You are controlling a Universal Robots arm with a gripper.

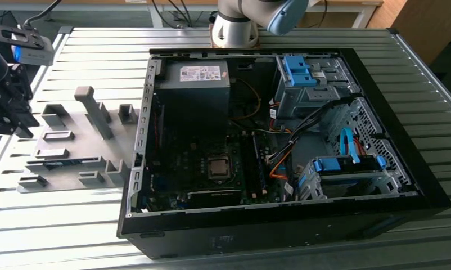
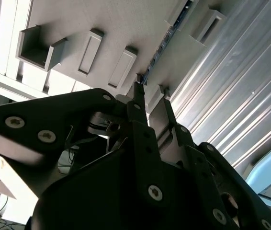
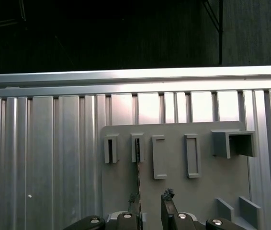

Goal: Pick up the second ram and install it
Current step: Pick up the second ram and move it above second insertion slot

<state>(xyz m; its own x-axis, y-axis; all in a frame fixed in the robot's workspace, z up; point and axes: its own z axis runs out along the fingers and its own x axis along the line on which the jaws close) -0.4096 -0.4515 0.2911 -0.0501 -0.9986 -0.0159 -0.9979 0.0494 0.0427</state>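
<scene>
Second ram (image 3: 137, 165) — one stick — stands on edge in the grey holder (image 3: 202, 191), beside two parted fingers (image 3: 168, 196)

The memory stick (image 3: 137, 167) stands edge-on in the first wrist view, so its chips cannot be made out there. In the first wrist view its near end runs just beside one fingertip (image 3: 133, 197); whether they touch cannot be told. In the second wrist view its far end is cut off by the picture's edge. The gripper (image 3: 151, 195) is cut off below its finger ends. In the exterior view the arm (image 1: 237, 25) is cut off just above its base, and its wrist end (image 1: 7, 90) is cut by the exterior view's left edge. The board slots (image 1: 257, 163) inside the computer case (image 1: 405, 185) lie in shade, their contents unclear.
</scene>
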